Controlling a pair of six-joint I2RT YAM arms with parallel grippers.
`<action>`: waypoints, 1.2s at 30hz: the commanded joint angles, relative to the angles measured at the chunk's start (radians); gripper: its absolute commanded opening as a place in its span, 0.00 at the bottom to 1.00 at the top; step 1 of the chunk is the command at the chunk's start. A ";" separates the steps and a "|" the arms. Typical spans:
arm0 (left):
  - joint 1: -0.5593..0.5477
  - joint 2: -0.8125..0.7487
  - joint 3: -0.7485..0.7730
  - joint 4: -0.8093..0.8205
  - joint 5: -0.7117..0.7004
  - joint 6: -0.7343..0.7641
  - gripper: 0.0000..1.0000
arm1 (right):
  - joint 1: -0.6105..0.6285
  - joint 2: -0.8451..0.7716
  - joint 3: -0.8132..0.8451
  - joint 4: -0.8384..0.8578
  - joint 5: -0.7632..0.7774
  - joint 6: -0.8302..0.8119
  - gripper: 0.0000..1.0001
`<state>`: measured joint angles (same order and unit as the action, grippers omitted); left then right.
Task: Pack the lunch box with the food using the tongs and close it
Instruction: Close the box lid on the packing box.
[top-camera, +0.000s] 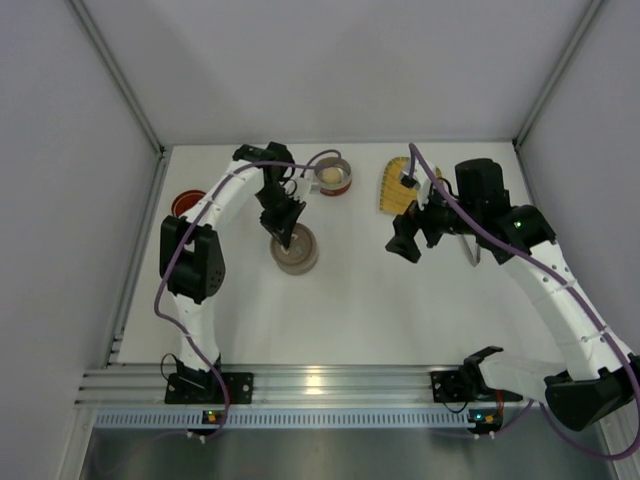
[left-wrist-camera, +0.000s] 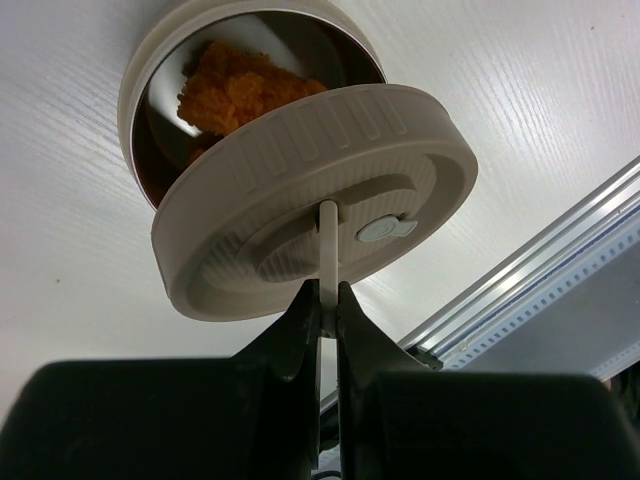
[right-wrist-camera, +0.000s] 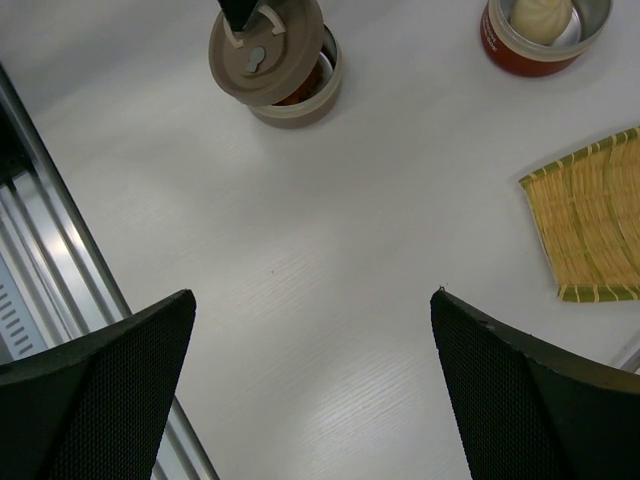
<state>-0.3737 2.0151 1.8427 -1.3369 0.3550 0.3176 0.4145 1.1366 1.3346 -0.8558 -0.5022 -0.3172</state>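
Observation:
The lunch box (top-camera: 300, 262), a round beige tin, stands at mid-table with orange food (left-wrist-camera: 245, 85) inside. My left gripper (left-wrist-camera: 328, 290) is shut on the thin upright tab (left-wrist-camera: 328, 235) of the beige lid (left-wrist-camera: 300, 190). The lid hangs tilted over the tin and covers only part of its mouth. A whitish lump (right-wrist-camera: 542, 14) lies in a red-banded tin (top-camera: 331, 178) farther back. My right gripper (right-wrist-camera: 312, 295) hangs open over bare table, holding nothing. A slim silver bit of the tongs (top-camera: 472, 255) shows beside the right arm, mostly hidden.
A yellow woven tray (top-camera: 399, 187) lies at the back right, near the right gripper (top-camera: 405, 245). A red lid (top-camera: 187, 203) sits by the left wall. Aluminium rails (top-camera: 320, 385) run along the near edge, and white walls close in three sides.

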 joint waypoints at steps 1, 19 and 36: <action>-0.001 0.020 0.058 -0.171 0.012 0.023 0.00 | -0.014 -0.026 -0.018 0.063 -0.009 0.009 0.99; -0.002 0.119 0.127 -0.169 0.033 0.020 0.11 | -0.016 -0.031 -0.043 0.063 -0.015 -0.003 0.99; -0.001 0.070 0.066 -0.061 0.058 -0.048 0.23 | -0.017 -0.035 -0.040 0.060 -0.015 -0.002 0.99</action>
<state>-0.3737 2.1361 1.9373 -1.3430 0.3912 0.2905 0.4095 1.1301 1.2888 -0.8520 -0.5014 -0.3183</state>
